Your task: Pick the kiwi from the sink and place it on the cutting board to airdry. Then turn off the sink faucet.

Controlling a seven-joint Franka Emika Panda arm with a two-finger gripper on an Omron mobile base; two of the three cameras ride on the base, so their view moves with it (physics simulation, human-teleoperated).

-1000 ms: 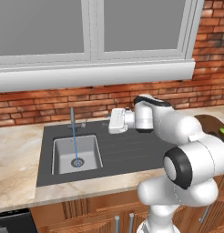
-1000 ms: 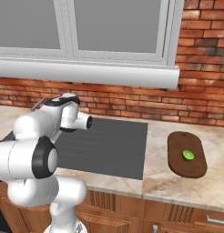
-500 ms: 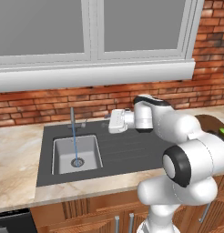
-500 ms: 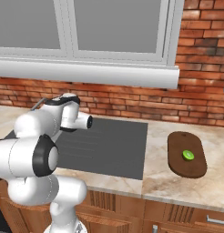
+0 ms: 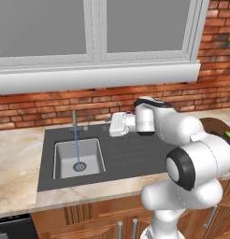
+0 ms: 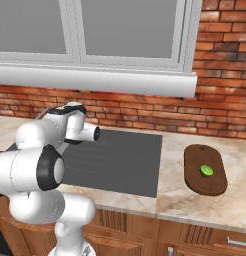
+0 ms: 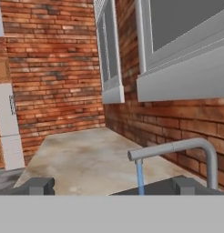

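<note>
The kiwi (image 6: 207, 170) is seated on the cutting board (image 6: 205, 169). Water is discharged from the sink faucet (image 5: 74, 122). The gripper (image 7: 113, 185) is held spread apart, empty

Left base view: from behind arm, left side, looks forward and down at dark-grey ribbed sink surround (image 5: 131, 156), fairly near. Right base view: same, from right side, takes in dark brown oval cutting board (image 6: 205, 169) right of surround (image 6: 120, 162). Both share surround, brick wall, window sill. Hand view: low, close beside thin grey metal faucet spout (image 7: 177, 149), faces along counter toward brick corner.
</note>
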